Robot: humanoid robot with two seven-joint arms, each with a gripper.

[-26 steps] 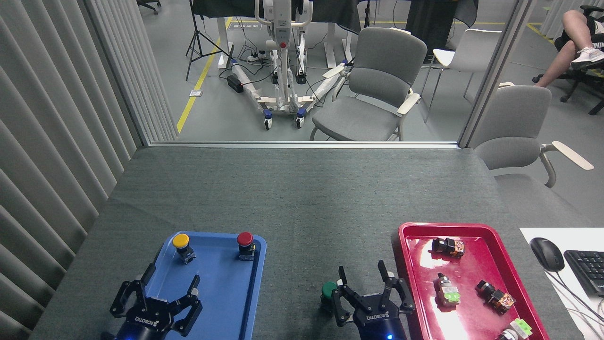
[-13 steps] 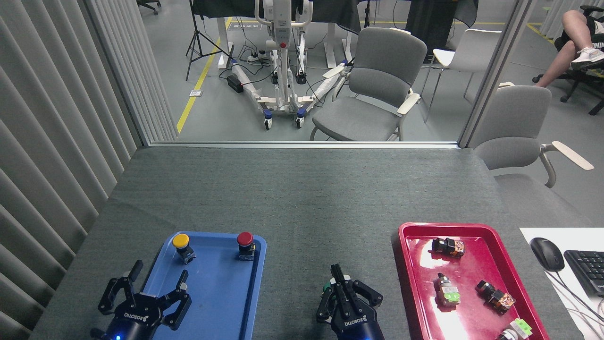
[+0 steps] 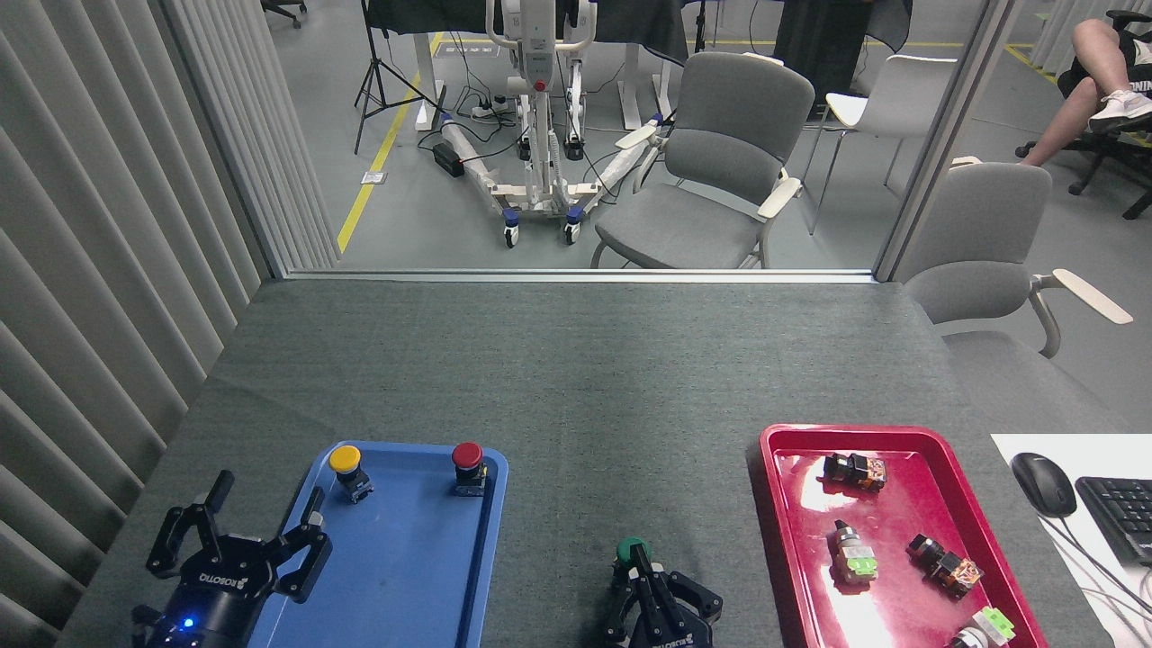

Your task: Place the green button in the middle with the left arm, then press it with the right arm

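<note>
Sitting on the bare grey table (image 3: pixel 576 378) close to its near edge, the green button (image 3: pixel 632 550) is upright between the blue tray (image 3: pixel 409 576) and the red tray (image 3: pixel 909 531), its round cap facing up. Your right end effector (image 3: pixel 650 580) is on the near side of it in the head view, fingers drawn together into a narrow bunch, with the foremost fingertip (image 3: pixel 643 558) at the near rim of the cap; you cannot tell from this view whether it touches the cap or hangs just above it.

Your left end effector (image 3: pixel 236 544) is at the near left corner of the table, over the left rim of the blue tray, its fingers spread wide and holding nothing. Its wrist shows a blue light.

At the far end of the blue tray you have a yellow-capped button (image 3: pixel 347 469) and a red-capped button (image 3: pixel 467 465), both upright and well apart from each other. The red tray holds several small switch parts (image 3: pixel 855 553) scattered along its length. At the right edge of the table you see a mouse (image 3: pixel 1043 482) and part of a keyboard (image 3: pixel 1120 515) on a white sheet.
</note>
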